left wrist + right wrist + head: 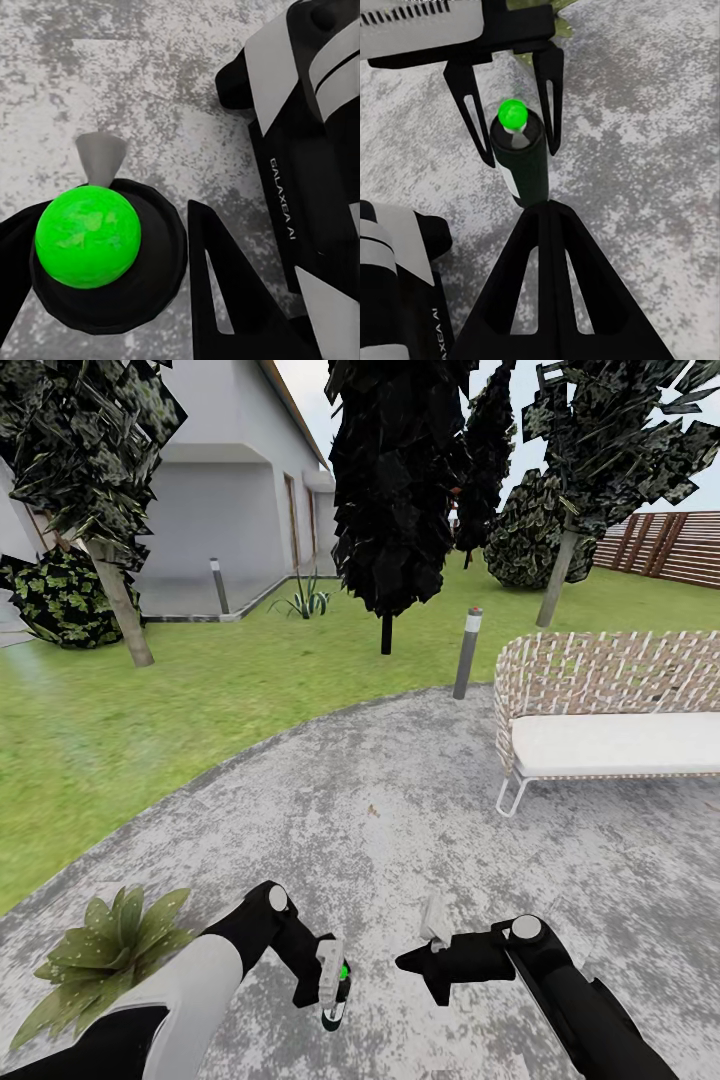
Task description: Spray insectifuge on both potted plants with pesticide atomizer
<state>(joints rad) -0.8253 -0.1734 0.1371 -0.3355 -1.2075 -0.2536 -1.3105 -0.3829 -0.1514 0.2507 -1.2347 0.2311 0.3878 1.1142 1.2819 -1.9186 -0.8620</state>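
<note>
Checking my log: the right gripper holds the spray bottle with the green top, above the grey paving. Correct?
Not quite: the left gripper holds the spray bottle, as the right wrist view shows. The right gripper is shut and holds nothing. The green top and grey paving are right.

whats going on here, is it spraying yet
The robot stands on grey paving in a garden. Its left claw is closed on the atomizer, a black bottle with a green top. The right claw is shut and holds nothing. One potted plant sits by the left arm. No spray is visible.
</note>
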